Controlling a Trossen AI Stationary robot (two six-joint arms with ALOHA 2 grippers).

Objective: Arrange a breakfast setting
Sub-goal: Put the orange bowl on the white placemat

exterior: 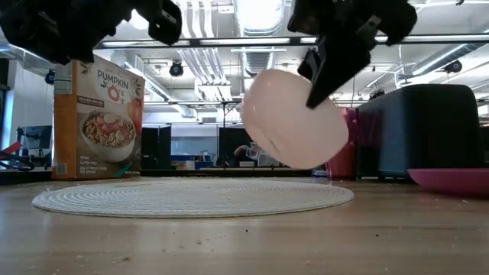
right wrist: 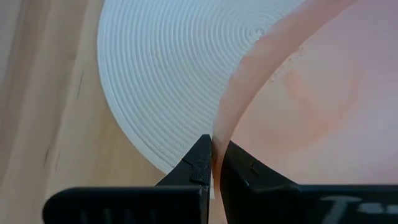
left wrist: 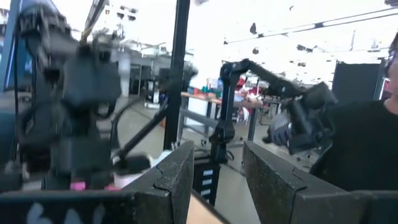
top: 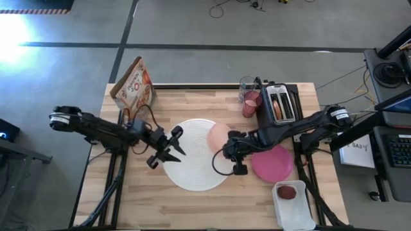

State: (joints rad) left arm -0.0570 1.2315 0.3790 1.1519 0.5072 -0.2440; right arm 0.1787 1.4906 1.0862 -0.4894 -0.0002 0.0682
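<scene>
Right gripper (right wrist: 213, 163) clamps the rim of the translucent peach bowl (exterior: 294, 118), one finger on each side of the wall. The bowl hangs tilted in the air above the right edge of the large white round disc (top: 192, 154), clear of its surface in the low view. The disc, a ribbed woven mat, lies flat at the middle of the wooden table (top: 128, 205).

Left gripper (top: 168, 146) hovers over the left part of the disc, its fingers spread apart and holding nothing.

Small magenta plate (top: 272, 163) lies on the table just right of the disc, beneath the right arm. Pink tumbler (top: 250, 102) stands at the far edge beside the black toaster (top: 280, 104), in which a bagel (top: 277, 105) sits. Cereal box (top: 133, 86) stands at the far left corner. Small red fruit (top: 287, 192) rests in the white rectangular tray (top: 294, 212) at the near right corner.
</scene>
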